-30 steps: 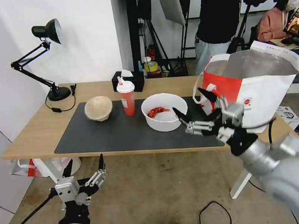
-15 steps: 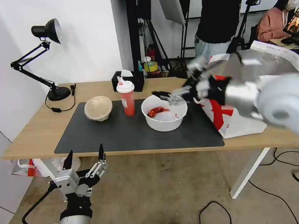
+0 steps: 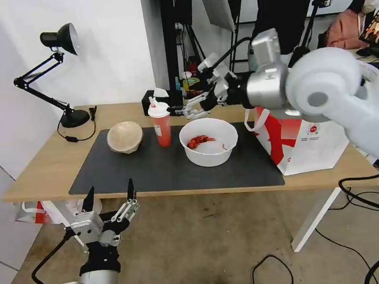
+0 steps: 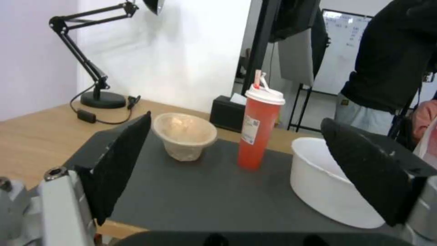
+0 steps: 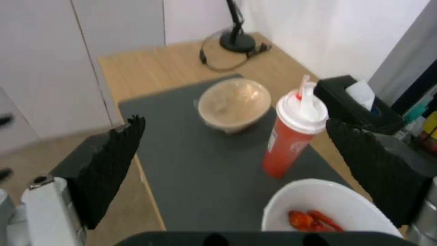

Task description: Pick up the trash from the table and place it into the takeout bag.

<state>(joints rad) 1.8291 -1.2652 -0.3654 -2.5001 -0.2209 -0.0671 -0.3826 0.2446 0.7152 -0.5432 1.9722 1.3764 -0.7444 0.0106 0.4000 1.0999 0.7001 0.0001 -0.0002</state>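
Note:
On the dark mat [image 3: 157, 173] of the table [image 3: 41, 170] stand the pieces of trash: a beige bowl [image 3: 125, 137], a red cup [image 3: 161, 127] with white lid and straw, and a white bowl [image 3: 208, 142] holding red scraps. The takeout bag [image 3: 306, 138] stands at the table's right end. My right gripper [image 3: 180, 108] hovers open above the table, just right of the cup's lid and behind the white bowl. Its wrist view looks down on the cup [image 5: 291, 141], beige bowl [image 5: 234, 102] and white bowl [image 5: 330, 208]. My left gripper [image 3: 110, 193] is open in front of the table's front edge.
A black tissue box [image 3: 161, 101] sits behind the cup, close to the right gripper. A black desk lamp [image 3: 62, 80] with its cable stands at the far left corner. Cables lie on the floor at the right.
My right arm has swung up from the table's front by the bag, across the white bowl, to beside the cup's lid. The left gripper has risen slightly.

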